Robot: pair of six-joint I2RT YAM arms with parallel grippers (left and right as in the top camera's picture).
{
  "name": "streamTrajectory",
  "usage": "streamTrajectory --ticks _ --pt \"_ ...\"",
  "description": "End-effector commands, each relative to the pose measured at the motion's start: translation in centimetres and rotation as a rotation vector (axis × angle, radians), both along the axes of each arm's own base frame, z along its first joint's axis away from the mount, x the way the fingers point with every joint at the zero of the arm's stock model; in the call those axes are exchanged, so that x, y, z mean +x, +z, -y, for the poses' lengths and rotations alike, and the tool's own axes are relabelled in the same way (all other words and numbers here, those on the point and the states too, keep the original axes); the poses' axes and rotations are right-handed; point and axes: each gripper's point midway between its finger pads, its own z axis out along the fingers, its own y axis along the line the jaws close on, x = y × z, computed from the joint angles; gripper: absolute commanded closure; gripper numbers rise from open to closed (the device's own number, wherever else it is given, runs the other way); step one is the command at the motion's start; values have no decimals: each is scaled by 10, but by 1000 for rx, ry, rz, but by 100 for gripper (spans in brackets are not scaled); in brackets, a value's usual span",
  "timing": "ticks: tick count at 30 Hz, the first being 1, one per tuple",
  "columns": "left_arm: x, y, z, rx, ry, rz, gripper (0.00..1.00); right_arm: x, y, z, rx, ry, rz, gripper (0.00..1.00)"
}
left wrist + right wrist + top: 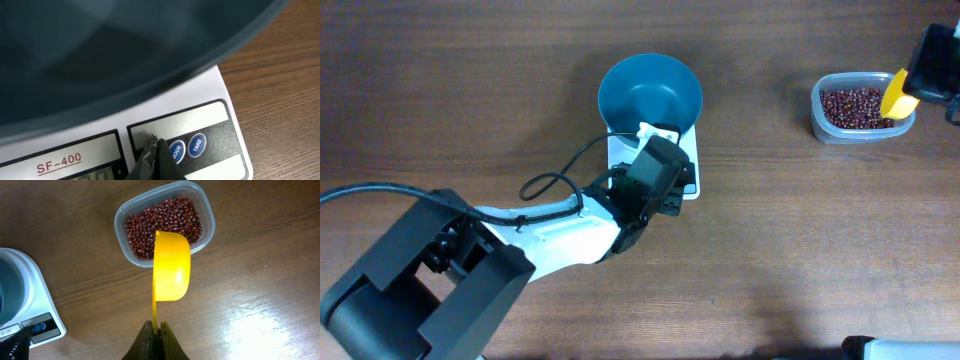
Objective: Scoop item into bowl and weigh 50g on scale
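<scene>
The wood-grain tabletop [470, 90] carries a deep, round, smooth blue plastic bowl [650, 92] sitting on the white square scale [210, 95]. The left gripper [154, 150], pinched together, touches the scale's button panel. The right gripper [156, 330] is clamped on a glossy yellow scoop [171, 267] at the edge of the clear tub [120, 220] of tiny round red-brown beans [165, 222].

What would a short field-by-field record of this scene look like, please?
bowl: blue, empty, sitting on the scale
beans: in the clear tub, right of the scale
left gripper: shut, tip at the scale's button panel
right gripper: shut on the yellow scoop handle, scoop over the tub's rim
</scene>
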Motion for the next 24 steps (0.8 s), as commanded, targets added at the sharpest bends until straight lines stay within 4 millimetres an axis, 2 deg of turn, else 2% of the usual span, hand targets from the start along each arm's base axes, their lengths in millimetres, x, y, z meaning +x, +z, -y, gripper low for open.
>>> streamTrajectory --ticks 1,2,5,7,8,12,13,15,17,18,19,20,22,24 --pt "-5 -5 1 1 -8 -28 100 2 4 1 4 -12 14 96" --pt "-10 5 2 -13 -24 -36 100 2 4 1 3 -12 14 96" --pt "-23 45 -11 -8 -34 -26 100 2 4 1 4 -12 14 96" --pt "-36 80 -24 -24 -35 -10 100 2 3 1 5 -12 11 96" --pt "-47 101 -35 -34 -35 0 100 0 3 0 6 -12 4 96" --pt "-79 156 -66 -87 -34 58 100 -19 -5 -9 49 8 -78 96" --pt "-86 175 -78 -109 -18 105 100 -22 -6 -10 53 7 -93 96" --pt "-84 199 -104 -96 73 207 96 -21 -6 -14 73 16 -88 96" --pt "-80 216 -134 -50 193 301 72 -21 -6 -14 74 32 -88 96" --pt "-82 218 -145 -25 228 318 47 -21 -6 -15 63 75 -90 96" --pt "-83 214 -152 1 242 305 28 -24 -7 -16 58 97 -101 96" --pt "-86 204 -162 39 263 268 1 -27 -8 -16 58 101 -115 96" --pt "-89 193 -180 64 334 220 1 -31 -9 -17 48 145 -136 96" --pt "-81 199 -207 98 456 257 1 -30 -9 -17 30 192 -136 96"
